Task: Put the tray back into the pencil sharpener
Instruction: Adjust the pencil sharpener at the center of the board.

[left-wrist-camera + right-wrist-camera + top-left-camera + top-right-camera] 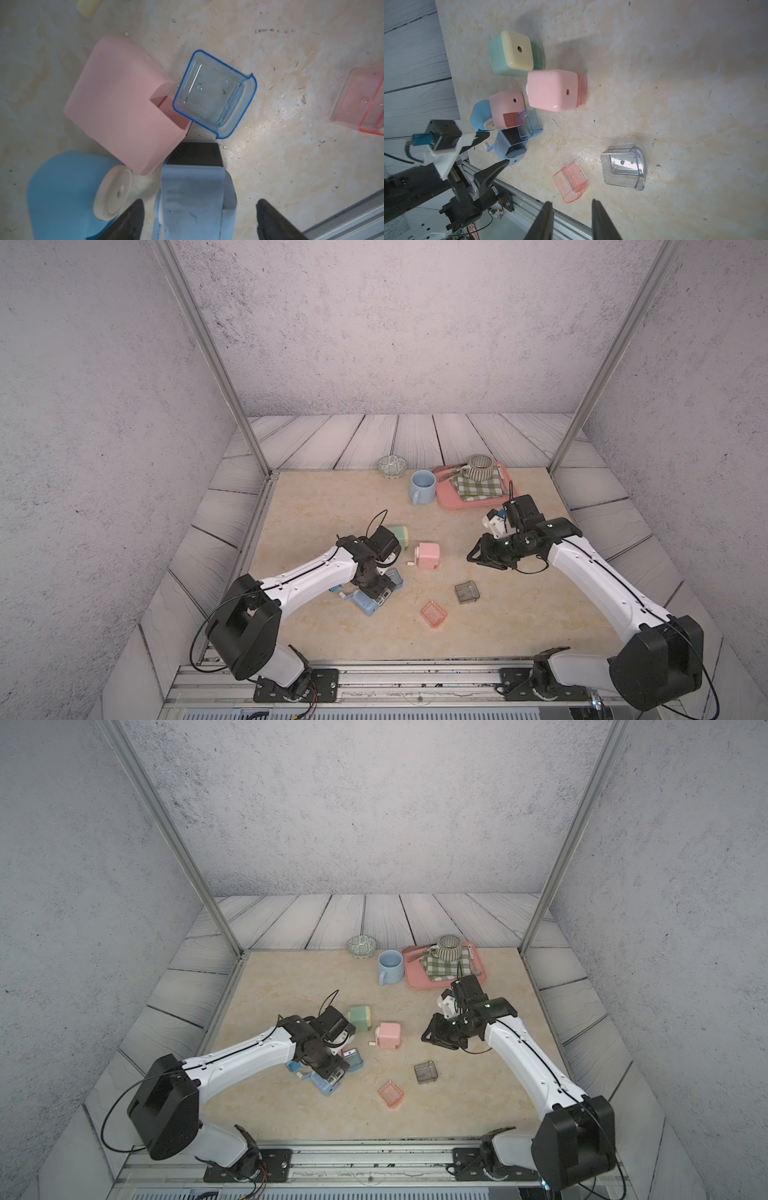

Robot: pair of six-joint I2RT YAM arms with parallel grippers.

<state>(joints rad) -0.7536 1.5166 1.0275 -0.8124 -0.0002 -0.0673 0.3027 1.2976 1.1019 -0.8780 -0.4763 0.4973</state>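
Near the tabletop's (332,510) front edge lie an orange tray (433,614) and a grey tray (467,592). Toward the left edge the left gripper (199,200) straddles a blue sharpener (191,218), jaws wide; just beyond, the blue tray (214,93) leans tilted at the slot of a small pink sharpener (116,104). Farther right, the right gripper (571,204) hovers, jaws apart, empty.

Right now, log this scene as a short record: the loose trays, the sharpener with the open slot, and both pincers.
blue tray: loose, at the open slot of the small pink sharpener, not slid in
orange tray: loose on the tabletop
grey tray: loose, beside the orange one
left pincer: open, either side of the blue sharpener
right pincer: open, empty
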